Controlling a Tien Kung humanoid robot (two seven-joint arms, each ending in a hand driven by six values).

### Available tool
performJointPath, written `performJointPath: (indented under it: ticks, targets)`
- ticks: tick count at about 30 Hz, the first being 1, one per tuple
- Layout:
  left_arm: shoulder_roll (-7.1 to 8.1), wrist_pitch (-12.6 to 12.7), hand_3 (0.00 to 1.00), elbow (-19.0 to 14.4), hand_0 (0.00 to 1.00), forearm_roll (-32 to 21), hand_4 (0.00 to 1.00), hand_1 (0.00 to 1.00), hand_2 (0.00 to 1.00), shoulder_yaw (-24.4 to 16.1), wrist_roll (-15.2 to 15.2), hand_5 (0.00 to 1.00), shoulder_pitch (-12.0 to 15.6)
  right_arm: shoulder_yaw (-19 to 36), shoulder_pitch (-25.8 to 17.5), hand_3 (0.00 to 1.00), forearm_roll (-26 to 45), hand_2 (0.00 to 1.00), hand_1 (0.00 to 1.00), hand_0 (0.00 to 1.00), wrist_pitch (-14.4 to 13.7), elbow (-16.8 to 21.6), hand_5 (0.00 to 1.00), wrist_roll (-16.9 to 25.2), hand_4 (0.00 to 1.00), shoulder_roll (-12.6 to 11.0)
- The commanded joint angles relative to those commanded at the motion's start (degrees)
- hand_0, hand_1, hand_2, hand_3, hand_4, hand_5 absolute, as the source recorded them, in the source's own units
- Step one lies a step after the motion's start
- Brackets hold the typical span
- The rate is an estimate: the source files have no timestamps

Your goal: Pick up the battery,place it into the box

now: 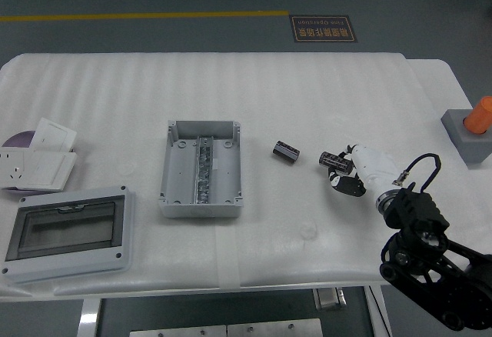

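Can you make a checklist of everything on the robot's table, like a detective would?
Surface: white table, covered in ribbed foam sheet, no spills seen.
Job's things: open grey box at the middle, with a dark strip down its centre; one battery lying free to its right; a second battery at the right hand.
Clutter: grey lid with a window at front left; white switch plates at far left; grey block with an orange button at the right edge.
Hands: right hand closed on the second battery; left hand not seen.
Cables: a black loop at the right wrist.
Surroundings: grey floor with a yellow line and a floor sign; no person seen.
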Motion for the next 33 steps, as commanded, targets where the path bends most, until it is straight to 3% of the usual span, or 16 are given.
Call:
performJointPath:
  ticks: [14, 24, 25, 30, 31, 33]
  targets:
    - [0.15, 0.0, 0.553, 0.0, 0.58, 1.1, 0.652, 0.634, 0.542, -1.0, 0.4, 0.276, -0.1, -13.1, 11.3, 0.614, 12.4, 0.372, 0.402, 0.292, -9.4, 2.8, 0.376, 8.4, 0.555, 4.6]
    - [0.25, -0.1, 0.554, 0.0, 0.58, 1.6, 0.654, 0.635, 0.542, -1.3, 0.8, 0.275, 0.1, -21.7, 18.7, 0.621, 14.7, 0.374, 0.404, 0.291, -5.0, -1.5, 0.382, 12.6, 0.562, 8.2]
    - [0.25, -0.1, 0.554, 0.0, 0.58, 1.6, 0.656, 0.635, 0.543, -1.3, 0.8, 0.275, 0.1, -22.1, 18.9, 0.683, 14.7, 0.645, 0.622, 0.498, -4.7, -1.7, 0.39, 12.8, 0.591, 8.3]
    - [0.28, -0.2, 0.554, 0.0, 0.58, 1.7, 0.656, 0.635, 0.543, -1.3, 0.9, 0.275, 0.1, -23.0, 19.7, 0.683, 14.5, 0.645, 0.622, 0.498, -3.2, -2.0, 0.39, 13.4, 0.591, 8.6]
    - [0.28, -0.3, 0.553, 0.0, 0.58, 1.7, 0.66, 0.635, 0.539, -1.3, 0.9, 0.275, 0.1, -23.0, 19.7, 0.884, 14.5, 0.832, 0.846, 0.839, -3.1, -2.1, 0.438, 13.5, 0.686, 8.7]
    - [0.3, -0.3, 0.553, 0.0, 0.58, 1.9, 0.66, 0.635, 0.539, -1.4, 0.9, 0.275, 0.1, -23.0, 19.8, 0.884, 14.7, 0.832, 0.846, 0.839, -2.9, -2.3, 0.438, 13.8, 0.686, 8.7]
